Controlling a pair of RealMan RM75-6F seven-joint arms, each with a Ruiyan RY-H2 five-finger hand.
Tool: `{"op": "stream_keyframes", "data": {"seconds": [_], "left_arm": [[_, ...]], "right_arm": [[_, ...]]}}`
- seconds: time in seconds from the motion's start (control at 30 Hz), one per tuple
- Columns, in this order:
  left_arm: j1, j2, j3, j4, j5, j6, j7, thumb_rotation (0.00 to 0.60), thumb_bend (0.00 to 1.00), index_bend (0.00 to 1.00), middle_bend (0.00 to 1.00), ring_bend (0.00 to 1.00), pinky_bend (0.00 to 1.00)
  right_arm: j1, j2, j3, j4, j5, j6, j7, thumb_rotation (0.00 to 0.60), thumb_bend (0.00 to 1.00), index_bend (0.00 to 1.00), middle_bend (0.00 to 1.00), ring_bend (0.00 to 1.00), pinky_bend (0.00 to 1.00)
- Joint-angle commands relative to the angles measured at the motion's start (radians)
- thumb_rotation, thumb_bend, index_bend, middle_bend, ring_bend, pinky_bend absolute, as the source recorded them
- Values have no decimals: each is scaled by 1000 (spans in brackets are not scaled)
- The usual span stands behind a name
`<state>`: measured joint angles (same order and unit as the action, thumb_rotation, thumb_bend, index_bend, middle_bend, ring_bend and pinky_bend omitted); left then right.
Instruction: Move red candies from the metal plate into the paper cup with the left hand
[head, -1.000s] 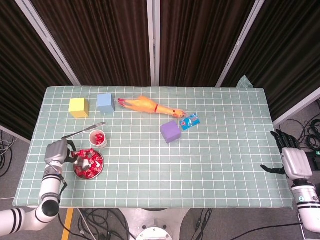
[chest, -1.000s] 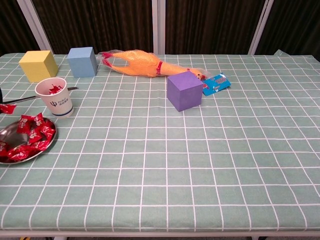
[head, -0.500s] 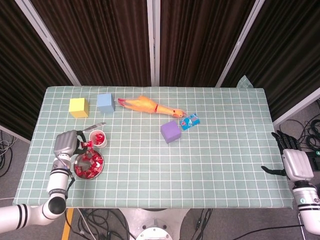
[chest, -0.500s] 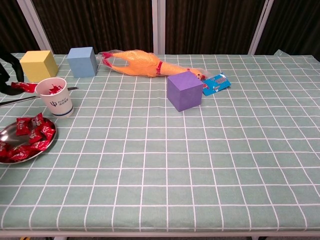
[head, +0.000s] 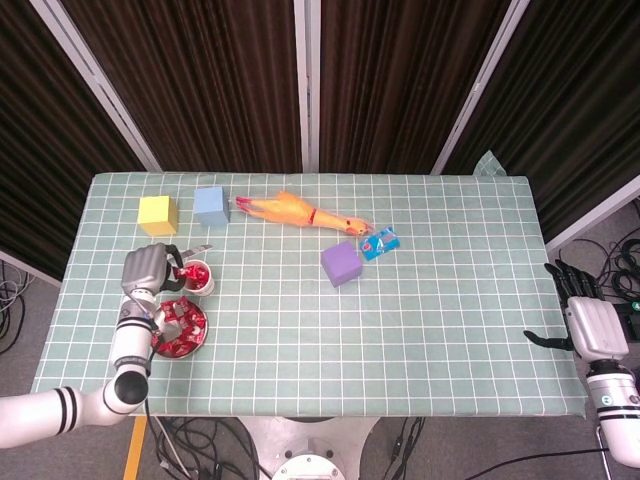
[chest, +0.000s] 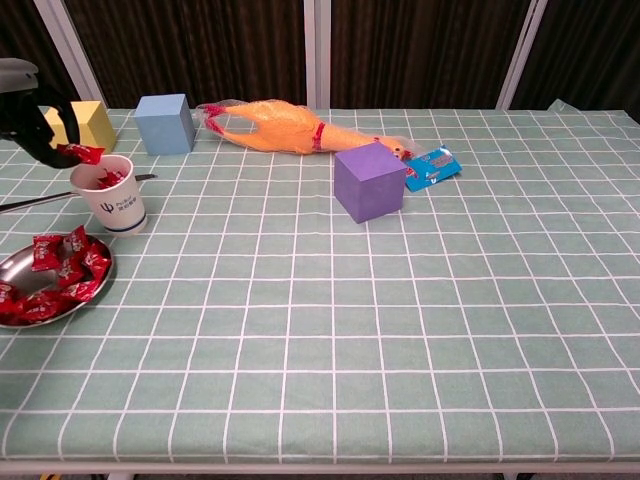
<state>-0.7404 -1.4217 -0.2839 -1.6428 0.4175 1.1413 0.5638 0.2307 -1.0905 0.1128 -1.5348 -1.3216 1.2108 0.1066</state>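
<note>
My left hand (head: 147, 268) (chest: 28, 118) hovers just left of the white paper cup (head: 197, 278) (chest: 111, 193), pinching a red candy (chest: 80, 153) (head: 180, 271) above the cup's left rim. Red candies lie inside the cup. The metal plate (head: 199, 336) (chest: 25, 276) sits on the table in front of the cup with several red candies (head: 176, 322) (chest: 65, 259) piled in it. My right hand (head: 588, 322) hangs off the table's right edge, fingers spread, holding nothing.
A metal knife (head: 197, 249) lies behind the cup. A yellow cube (head: 157, 214), a blue cube (head: 211, 205), a rubber chicken (head: 295, 211), a purple cube (head: 341, 263) and a blue packet (head: 380, 243) sit further back and right on the green checked cloth.
My left hand rose from the plate with a red candy and moved back and right to the cup's rim. The right hand stayed still.
</note>
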Motion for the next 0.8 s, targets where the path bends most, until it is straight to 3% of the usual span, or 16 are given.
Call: {"op": "stream_keyframes", "data": {"seconds": [0.03,0.33,0.5,0.8], "left_arm": [[-2,1,1,-5,-4,-6,1,600,359,631,1000,1000,1000],[-18,-6,-6,-9,-11,-14,-4,600,352,603,1000,1000,1000],[-28,-7,-7,4,-37,-37,-2,600,290,497,1000,1000,1000],[-23,13,-6,-21,-27,-19,-15,600,276,481,1000,1000,1000]], "right_arm": [[0,-2,0,2,1,-1,0,512,0,0,0,0,0],[-4,-3,-1,10,7,-4,6,512,0,0,0,0,0],[-5,-2,-1,14,6,-2,13,514,0,0,0,0,0],[-6,-5,-2,22,4,-5,22,513,0,0,0,0,0]]}}
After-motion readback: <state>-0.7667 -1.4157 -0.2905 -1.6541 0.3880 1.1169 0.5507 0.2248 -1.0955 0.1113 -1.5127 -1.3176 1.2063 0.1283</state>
